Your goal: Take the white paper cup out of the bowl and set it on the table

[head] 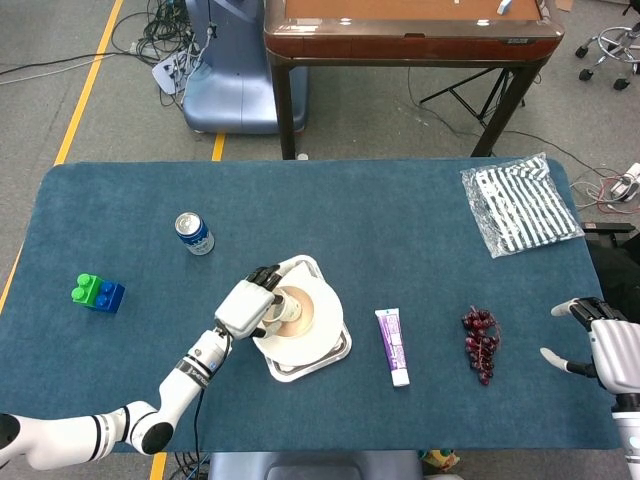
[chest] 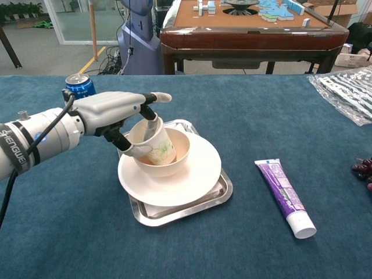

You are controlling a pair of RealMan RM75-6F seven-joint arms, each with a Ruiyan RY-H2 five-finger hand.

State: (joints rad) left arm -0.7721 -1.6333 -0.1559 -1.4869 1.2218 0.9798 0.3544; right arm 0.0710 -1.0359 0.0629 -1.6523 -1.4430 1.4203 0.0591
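Cup [chest: 152,142], one, tilted in one bowl [chest: 174,157], pinched by left hand [chest: 110,110] fingers [chest: 152,119]; right hand [head: 605,345] fingers spread, empty.

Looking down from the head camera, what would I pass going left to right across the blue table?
Toy blocks → soda can → left hand holding the paper cup → toothpaste tube → grapes → right hand.

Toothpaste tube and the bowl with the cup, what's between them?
In the chest view, only the white plate's rim, the metal tray's edge and bare blue tabletop lie between.
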